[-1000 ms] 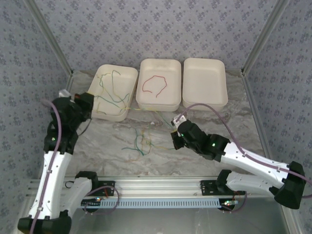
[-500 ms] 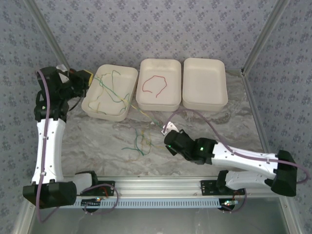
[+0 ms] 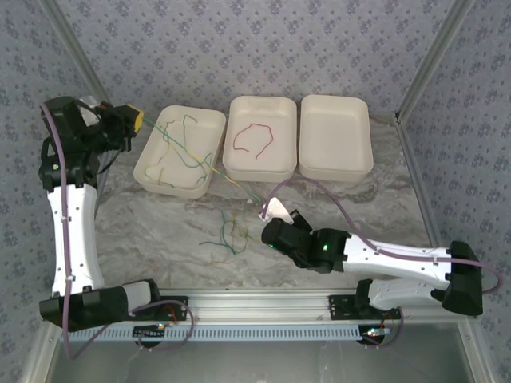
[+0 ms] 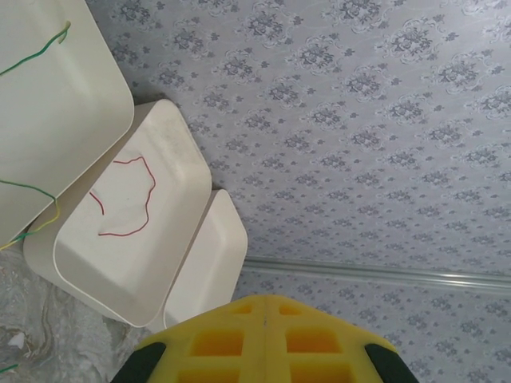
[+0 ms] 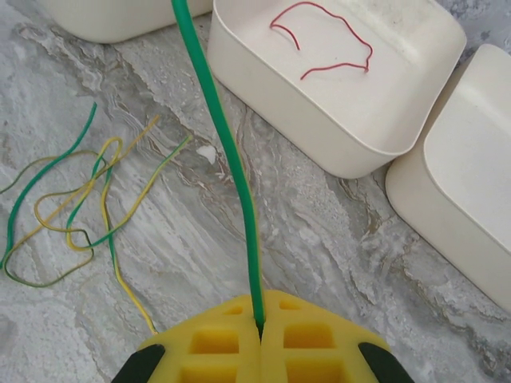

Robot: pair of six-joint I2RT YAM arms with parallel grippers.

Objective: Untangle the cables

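The cables are thin green, yellow and red wires. Several green and yellow ones lie in the left tray [image 3: 209, 126], and a red cable [image 3: 254, 137] lies in the middle tray [image 3: 255, 169]. A loose green and yellow tangle [image 3: 227, 231] lies on the marble table. My right gripper [image 3: 265, 217] is low over the table, right of the tangle, and is shut on a green cable [image 5: 227, 152] that runs taut toward the left tray. My left gripper [image 3: 137, 120] hangs raised, left of the left tray, shut with a green cable between its yellow pads [image 4: 231, 339].
An empty white tray [image 3: 335, 136] stands at the back right, touching the middle one. Patterned walls close the back and sides. The aluminium rail [image 3: 263, 307] carrying the arm bases runs along the near edge.
My left arm has lifted and swung back and left, away from the left tray. My right gripper has turned nearly in place, still holding the green cable.
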